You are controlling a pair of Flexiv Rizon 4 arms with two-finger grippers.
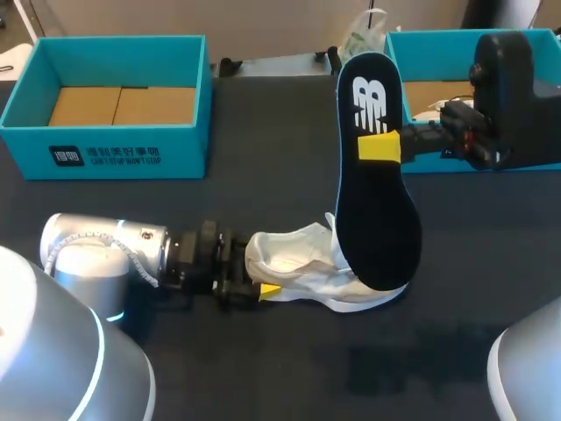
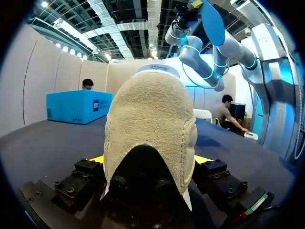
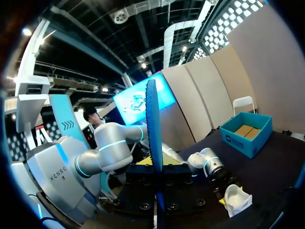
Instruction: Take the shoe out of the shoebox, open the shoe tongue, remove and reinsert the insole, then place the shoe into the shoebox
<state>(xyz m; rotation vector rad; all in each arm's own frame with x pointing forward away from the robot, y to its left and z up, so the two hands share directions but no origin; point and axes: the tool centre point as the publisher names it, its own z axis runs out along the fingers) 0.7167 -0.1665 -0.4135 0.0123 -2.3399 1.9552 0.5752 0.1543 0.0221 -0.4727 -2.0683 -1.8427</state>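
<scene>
Holding the insole out of the shoe: removal is done, reinsertion is left.
The shoe (image 1: 302, 263) is seen lying on the table (image 1: 263, 368), outside the shoebox (image 1: 105, 156), with its heel between the open jaws of the left gripper (image 1: 254, 270). The insole (image 1: 372, 193) is held upright over the shoe's front, pinched by the right gripper (image 1: 382, 147). Taking-out, tongue opening and insole removal are judged finished. The insole is yet to be slid back and the shoe boxed.
</scene>
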